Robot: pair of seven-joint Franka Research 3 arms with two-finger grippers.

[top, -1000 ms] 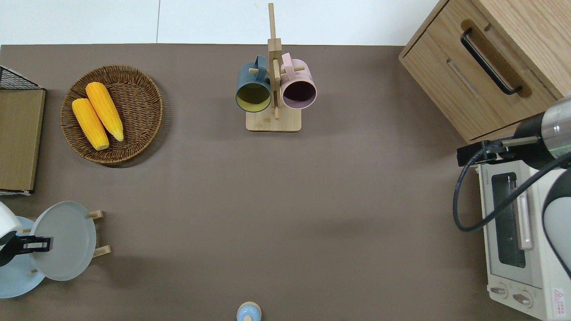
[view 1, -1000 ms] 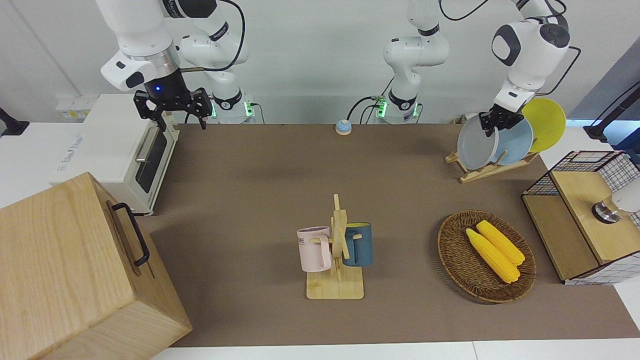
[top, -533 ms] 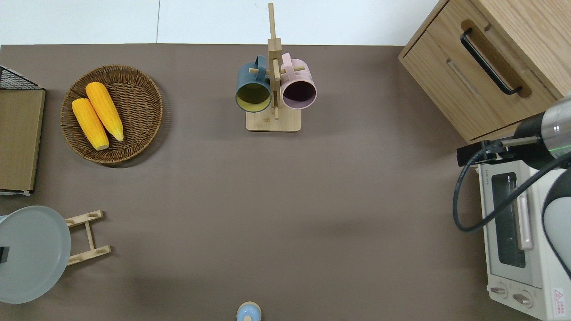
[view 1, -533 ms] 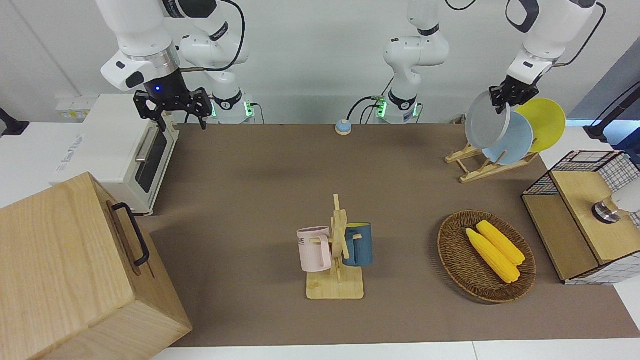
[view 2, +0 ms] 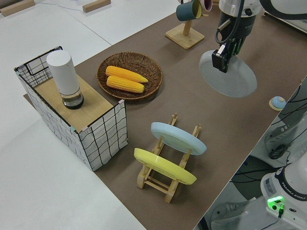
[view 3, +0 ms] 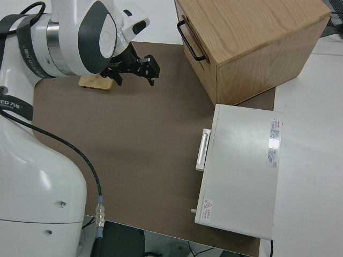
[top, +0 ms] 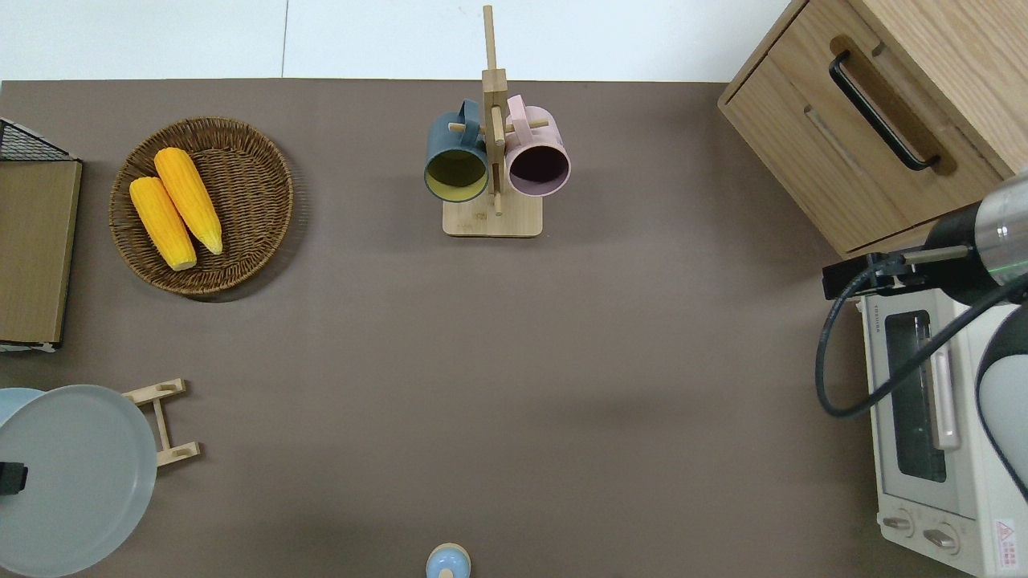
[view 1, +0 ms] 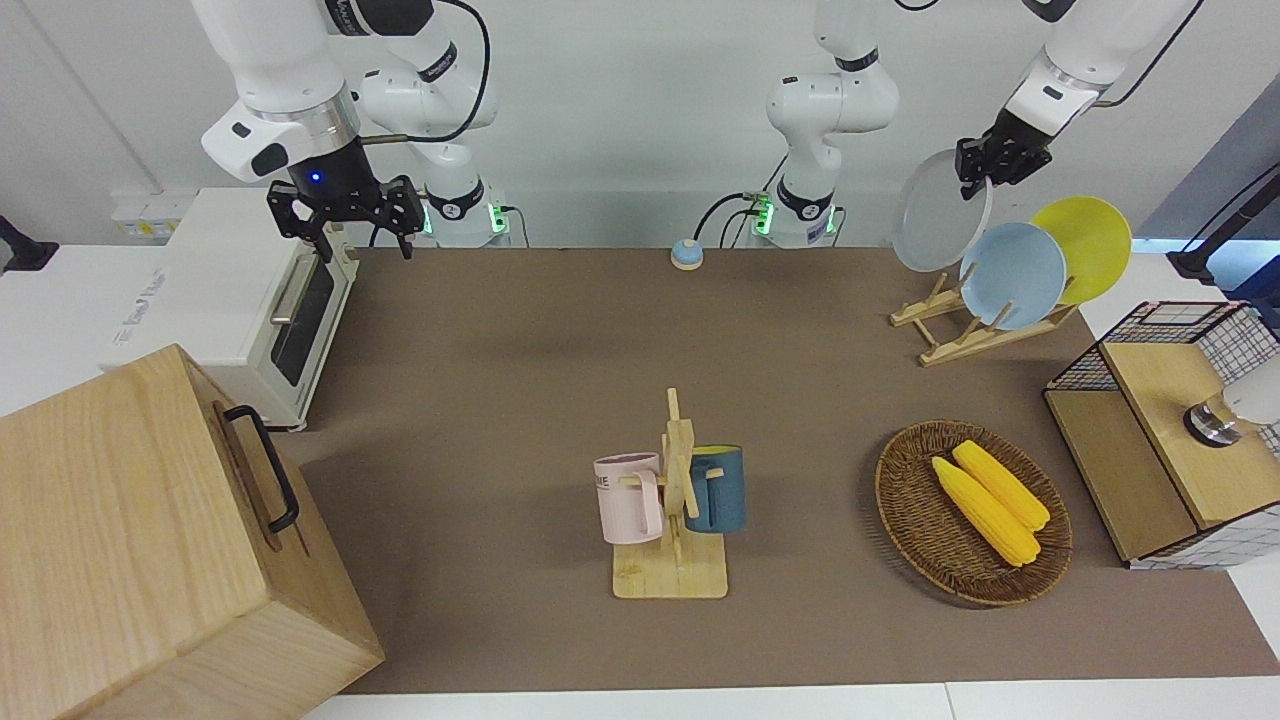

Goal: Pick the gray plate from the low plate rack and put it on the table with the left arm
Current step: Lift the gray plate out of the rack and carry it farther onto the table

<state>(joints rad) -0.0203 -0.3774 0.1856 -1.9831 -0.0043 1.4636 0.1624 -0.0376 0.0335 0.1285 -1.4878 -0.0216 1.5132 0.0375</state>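
My left gripper [view 1: 982,163] is shut on the rim of the gray plate [view 1: 938,215] and holds it tilted in the air, clear of the low plate rack [view 1: 962,332]. In the overhead view the gray plate [top: 76,482] hangs over the rack's [top: 165,421] end nearer the robots, with the left gripper [top: 10,478] at the frame's edge. In the left side view the left gripper [view 2: 222,55] holds the gray plate [view 2: 232,79] above the brown table [view 1: 500,340]. My right gripper [view 1: 348,215] is open and parked.
A light blue plate [view 1: 1012,275] and a yellow plate [view 1: 1085,245] stand in the rack. A basket of corn [view 1: 972,512], a wire crate [view 1: 1165,430], a mug stand [view 1: 675,500], a wooden cabinet [view 1: 140,540], a toaster oven [view 1: 250,290] and a small bell [view 1: 686,253] also stand here.
My left gripper has lifted the gray plate up out of its rack slot and carried it higher, a little toward the table's middle. The right arm has not moved.
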